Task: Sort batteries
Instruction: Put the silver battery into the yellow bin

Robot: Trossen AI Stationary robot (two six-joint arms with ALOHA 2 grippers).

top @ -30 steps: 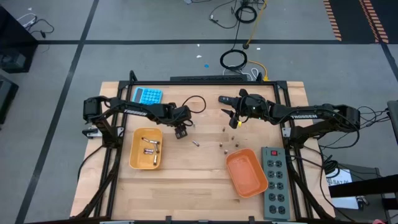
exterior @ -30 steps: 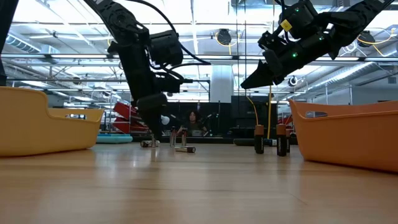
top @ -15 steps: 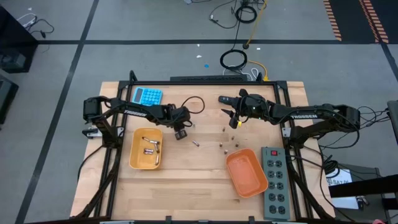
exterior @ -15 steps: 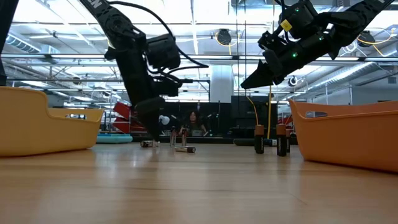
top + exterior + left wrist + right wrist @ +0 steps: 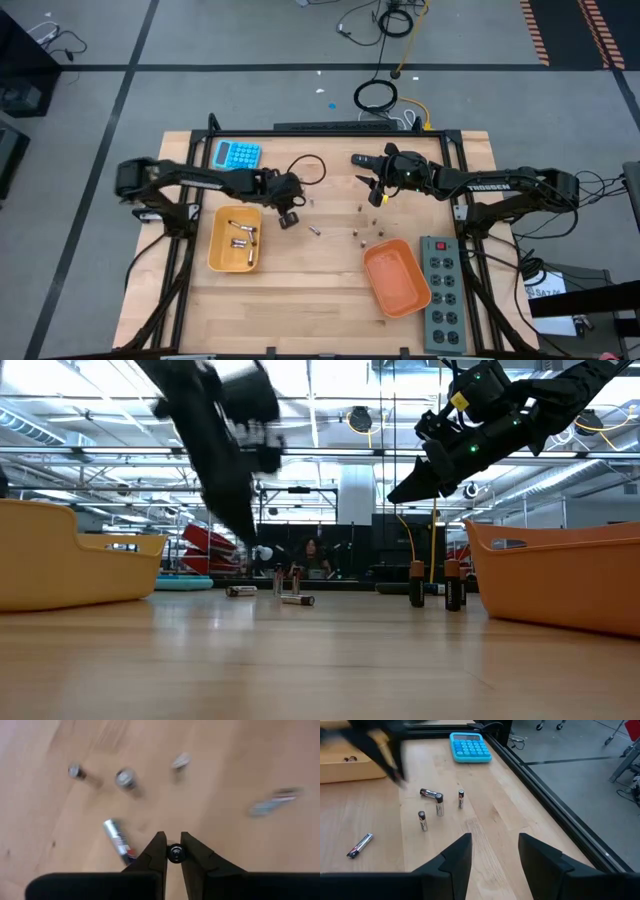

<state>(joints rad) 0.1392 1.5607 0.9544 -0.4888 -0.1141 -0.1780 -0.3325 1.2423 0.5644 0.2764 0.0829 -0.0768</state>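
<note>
At the left gripper (image 5: 286, 214): up a little off the table (image 5: 300, 290), just to the right of the yellow tray (image 5: 214, 262). Fingers (image 5: 159, 851) clamped tight on one small battery (image 5: 175, 853), with its round end poking out between them. Blurry in the low view.

Below that gripper, on the wood: loose batteries (image 5: 119, 840), some lying flat and some standing up.

In the yellow tray: a few more small batteries, lying flat.

At the right gripper (image 5: 375, 195): high over the back middle of the table, well apart from the left one. Fingers (image 5: 457, 855) spread apart, nothing between them.

Under and in front of the right gripper: more loose batteries near the middle of the table, between the two trays. Two of them standing up just beside the orange tray (image 5: 372, 262) in the low view.

At the back left corner: a blue calculator (image 5: 236, 154). Along the right edge, next to the orange tray: a grey power strip (image 5: 440, 290).
</note>
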